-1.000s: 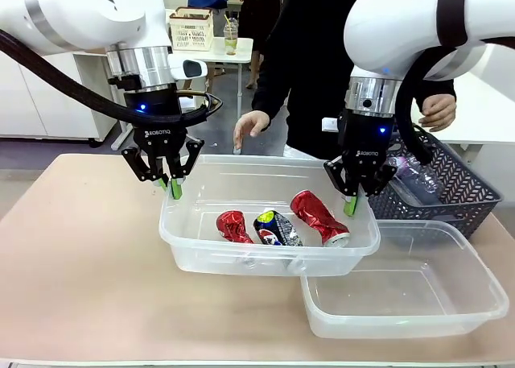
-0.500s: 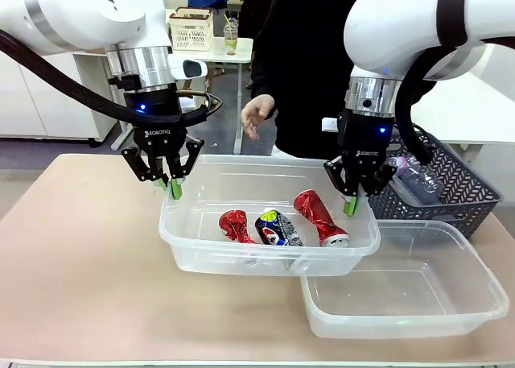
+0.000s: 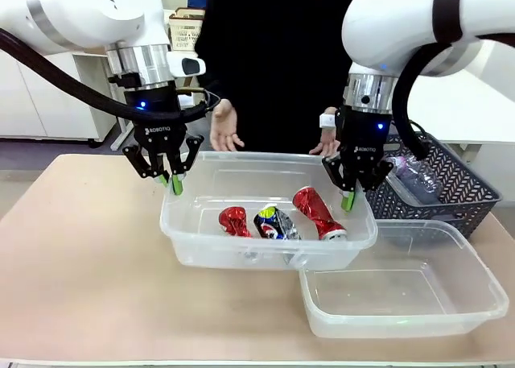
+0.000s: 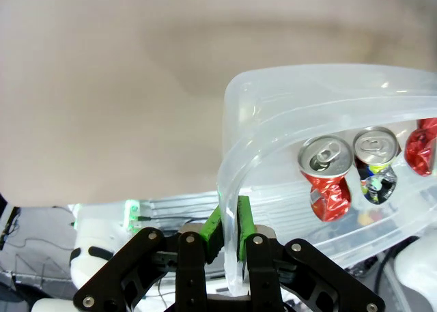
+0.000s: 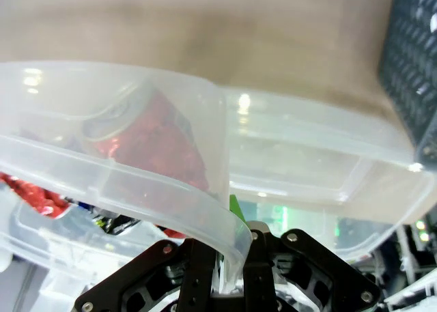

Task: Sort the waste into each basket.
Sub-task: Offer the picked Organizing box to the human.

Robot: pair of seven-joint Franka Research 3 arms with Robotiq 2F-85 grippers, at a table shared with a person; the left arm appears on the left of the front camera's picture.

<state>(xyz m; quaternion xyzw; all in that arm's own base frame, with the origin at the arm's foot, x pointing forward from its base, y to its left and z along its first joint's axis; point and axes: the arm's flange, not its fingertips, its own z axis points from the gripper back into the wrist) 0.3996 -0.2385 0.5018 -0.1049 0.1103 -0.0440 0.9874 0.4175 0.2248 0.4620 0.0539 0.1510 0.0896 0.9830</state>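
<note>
Person's hands (image 3: 224, 126) nearer clear tub (image 3: 193, 251) of three crushed cans (image 3: 276, 223).

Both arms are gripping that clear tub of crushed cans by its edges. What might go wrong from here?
The left fingers and right fingers pinch only the thin rim of the tub; it may flex and slip free. The three cans lie loose, so a tilt could send them sliding and shift the load. The person's hands hover by the far rim, and the empty tub sits at the near corner; either might get bumped.
</note>
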